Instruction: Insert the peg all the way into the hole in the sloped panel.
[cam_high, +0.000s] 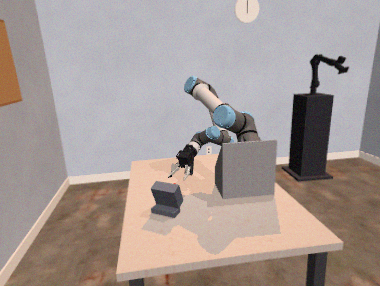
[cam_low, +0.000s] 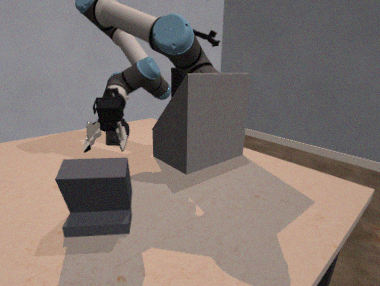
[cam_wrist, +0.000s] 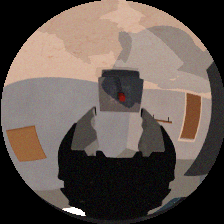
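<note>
The dark grey block with the sloped panel (cam_high: 165, 196) (cam_low: 94, 186) (cam_wrist: 111, 81) stands on the table (cam_high: 240, 235) at its left middle. The red peg (cam_wrist: 120, 96) (cam_high: 174, 184) sits in the panel's hole; only its red end shows as a small dot. My gripper (cam_high: 179, 175) (cam_low: 104, 146) (cam_wrist: 118, 108) is open and empty. It hangs just behind and above the block, clear of it, with the fingers pointing down at the panel. Nothing is between the fingers.
A large grey box (cam_high: 246, 170) (cam_low: 205, 120) stands on the table to the right of the block, in front of the arm's base. A black pedestal (cam_high: 311, 135) with a small arm on it stands on the floor at the far right.
</note>
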